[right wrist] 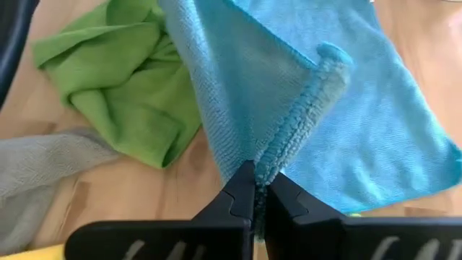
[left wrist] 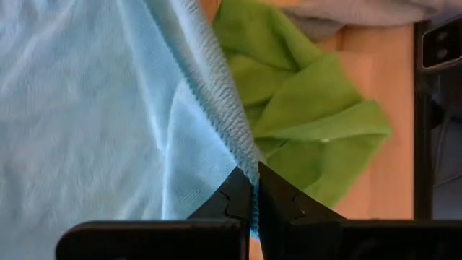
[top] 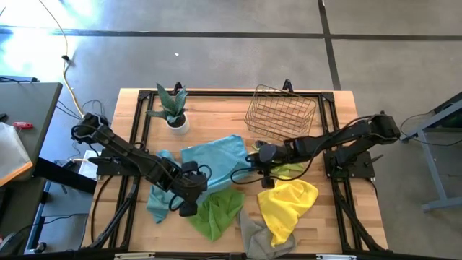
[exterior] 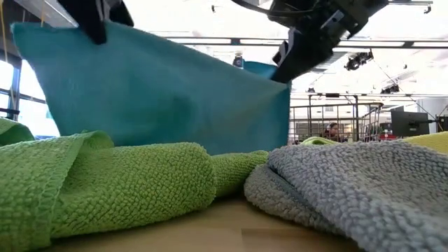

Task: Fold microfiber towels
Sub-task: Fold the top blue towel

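A wooden table [top: 216, 97] seen from above carries a scatter of soft microfiber towels. A teal-blue towel [top: 214, 154] sits near the middle and is held up off the surface along one edge by both arms. The left pincer [top: 189, 189] is clamped shut on one corner of that edge, and the right pincer [top: 264, 175] is clamped shut on the opposite corner. In the table-level view the teal-blue towel hangs between them like a slack curtain, its lower part draping onto the other cloths.

A lime green towel [top: 216, 211] lies crumpled just in front of the held one. A grey towel [top: 256, 237] lies beside it at the table's near edge, touching the green. A bright yellow towel [top: 287, 206] lies under the right arm, with a scrap of a second green towel [top: 290, 170] showing beside it. A second teal towel [top: 160, 198] lies bunched under the left arm. A copper wire basket [top: 280, 113] and a potted plant [top: 173, 110] stand at the far side.

The cloth looks light, limp and slightly grippy, judging by its looped pile. It will likely sag and crease rather than hold a shape. Corners and hemmed edges appear the best places to pinch, since both wrist views show the thick hem bunched firmly between the fingers. A fold would probably need both corners moved together, so the edge stays taut.
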Controlling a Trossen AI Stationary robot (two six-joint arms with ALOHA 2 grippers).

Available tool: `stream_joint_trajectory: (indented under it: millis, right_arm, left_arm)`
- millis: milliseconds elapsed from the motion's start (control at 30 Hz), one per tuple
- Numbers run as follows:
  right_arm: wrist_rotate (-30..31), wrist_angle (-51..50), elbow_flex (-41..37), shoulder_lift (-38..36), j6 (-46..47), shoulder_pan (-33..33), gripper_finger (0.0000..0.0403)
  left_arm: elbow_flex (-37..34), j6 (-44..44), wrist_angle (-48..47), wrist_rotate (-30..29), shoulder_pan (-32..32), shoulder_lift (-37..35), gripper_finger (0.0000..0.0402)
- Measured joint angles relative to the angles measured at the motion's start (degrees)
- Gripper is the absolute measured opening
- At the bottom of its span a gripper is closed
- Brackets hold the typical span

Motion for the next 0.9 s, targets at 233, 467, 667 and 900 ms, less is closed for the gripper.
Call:
stream_joint_trajectory:
  millis: [233, 467, 667, 900]
  right_arm:
    - [6.8, 16.3, -5.3, 0.0, -1.9, -1.6, 0.0]
    - [8.1, 21.3, -8.5, 1.3, 3.1, -6.1, 0.0]
    - [8.1, 25.9, -9.6, 6.4, 3.8, -7.6, 0.0]
    - [8.1, 28.8, -9.6, 9.9, 4.0, -9.2, 0.0]
  left_arm:
    - [-1.3, 5.0, -3.2, -4.8, 3.0, 0.1, 0.0]
    - [-2.0, 8.2, -12.1, -8.8, 8.4, 0.1, 0.0]
    - [-3.9, 15.4, -11.7, -11.5, 13.2, 0.1, 0.0]
    - [-8.3, 17.5, -10.1, -11.0, 18.5, 0.1, 0.0]
